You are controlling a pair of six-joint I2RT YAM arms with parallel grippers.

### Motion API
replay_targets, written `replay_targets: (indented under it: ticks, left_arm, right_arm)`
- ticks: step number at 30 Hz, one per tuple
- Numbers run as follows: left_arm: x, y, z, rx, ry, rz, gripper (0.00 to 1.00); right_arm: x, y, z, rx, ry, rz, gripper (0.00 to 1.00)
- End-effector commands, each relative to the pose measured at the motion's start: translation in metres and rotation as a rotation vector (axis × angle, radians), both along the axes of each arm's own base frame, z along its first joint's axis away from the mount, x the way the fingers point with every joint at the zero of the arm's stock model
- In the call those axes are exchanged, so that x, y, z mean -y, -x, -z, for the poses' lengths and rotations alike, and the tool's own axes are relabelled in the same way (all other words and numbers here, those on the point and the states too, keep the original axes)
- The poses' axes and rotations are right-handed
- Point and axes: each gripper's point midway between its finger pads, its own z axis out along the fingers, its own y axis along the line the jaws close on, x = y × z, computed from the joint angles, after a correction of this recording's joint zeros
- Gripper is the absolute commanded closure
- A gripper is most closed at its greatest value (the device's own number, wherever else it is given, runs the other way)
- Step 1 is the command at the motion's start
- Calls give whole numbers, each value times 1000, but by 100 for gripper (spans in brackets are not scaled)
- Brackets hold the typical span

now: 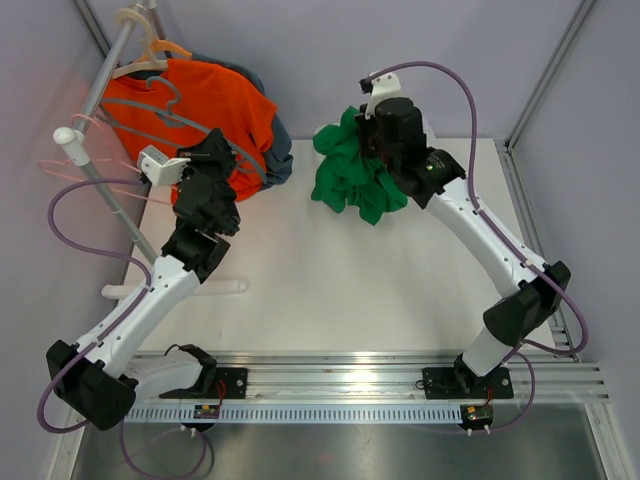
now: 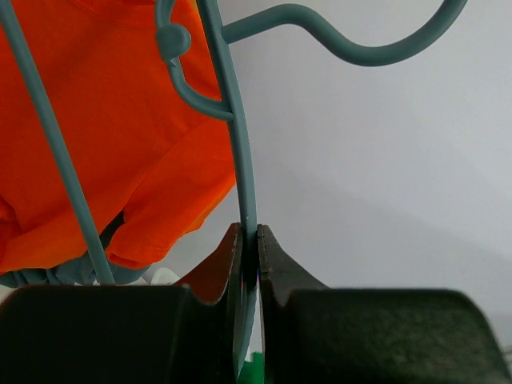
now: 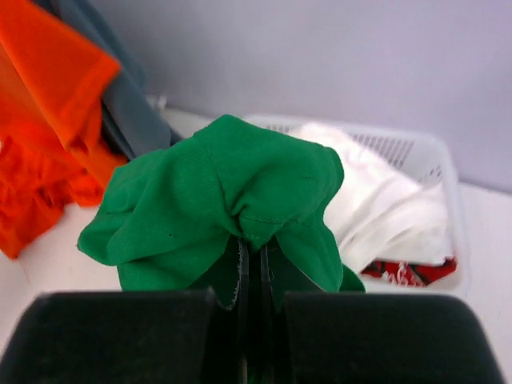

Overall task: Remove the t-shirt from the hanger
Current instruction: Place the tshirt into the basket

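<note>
We counted the things.
We found two robot arms, the left arm and the right arm, one green shirt, one orange shirt, one grey cloth, one blue-grey hanger, one cream hanger, one white basket and one rail; pink hangers were too thin to count.

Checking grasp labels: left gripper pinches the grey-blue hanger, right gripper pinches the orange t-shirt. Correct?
No: the right gripper pinches the crumpled green cloth, not the orange t-shirt; the right wrist view shows it. The left gripper does pinch the grey-blue hanger.
</note>
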Motion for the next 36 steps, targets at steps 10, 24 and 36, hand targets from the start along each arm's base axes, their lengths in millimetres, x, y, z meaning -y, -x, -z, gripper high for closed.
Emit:
replay_targets:
  ticks: [10, 24, 36]
  left_arm:
    - [-34, 3, -40, 46, 56, -167, 100]
    - [-67, -15, -38, 27, 66, -241, 100]
    - [-80, -17, -47, 42, 64, -262, 100]
  right_arm:
    - [56, -43, -217, 596, -155, 224, 100]
    - [92, -179, -46, 355, -80, 392, 100]
    - [121, -218, 195, -88, -74, 456, 100]
